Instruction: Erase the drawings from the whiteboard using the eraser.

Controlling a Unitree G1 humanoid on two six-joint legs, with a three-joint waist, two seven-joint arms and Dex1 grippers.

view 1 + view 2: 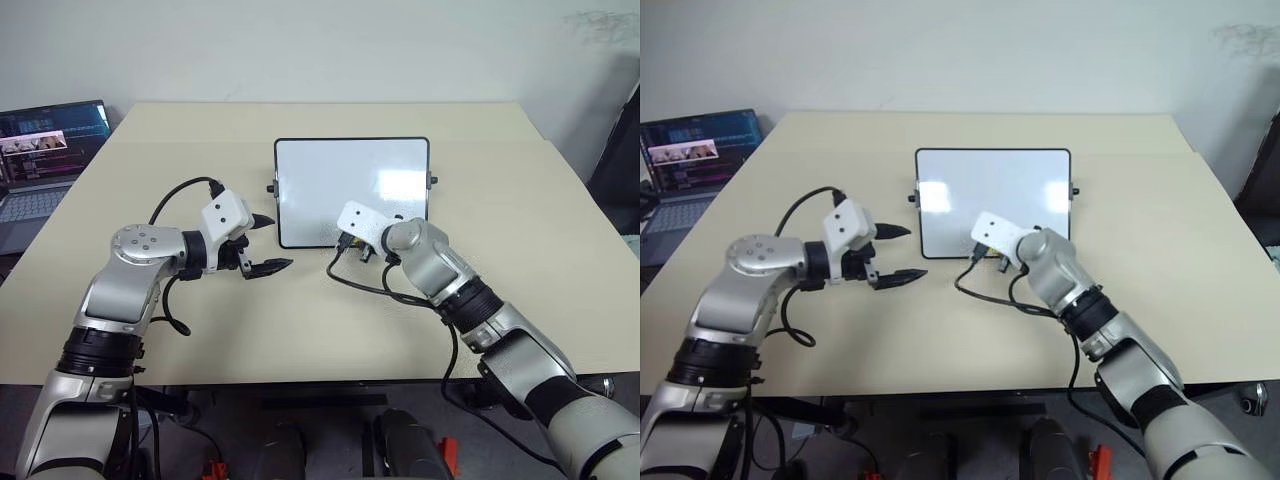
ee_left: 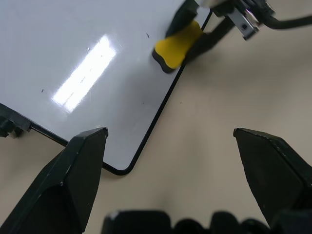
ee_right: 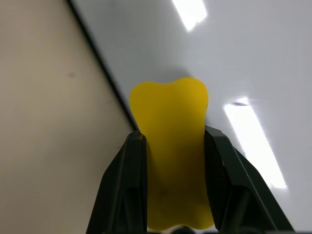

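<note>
The whiteboard (image 1: 350,185) lies flat in the middle of the table, white and glossy in a thin black frame. My right gripper (image 3: 170,139) is shut on the yellow eraser (image 2: 178,43), which rests on the board just inside its near edge. Of the drawings I see a few tiny dark specks (image 2: 147,35) on the white surface. In the eye views the right gripper (image 1: 347,245) sits at the board's front edge under its white wrist module. My left gripper (image 1: 268,243) hovers open and holds nothing, just left of the board's near left corner (image 2: 122,170).
An open laptop (image 1: 50,150) with a lit screen stands at the table's far left edge. A dark object (image 1: 620,150) stands beyond the right side. Black cables loop from both wrists. Bare beige tabletop (image 1: 300,320) lies in front of the board.
</note>
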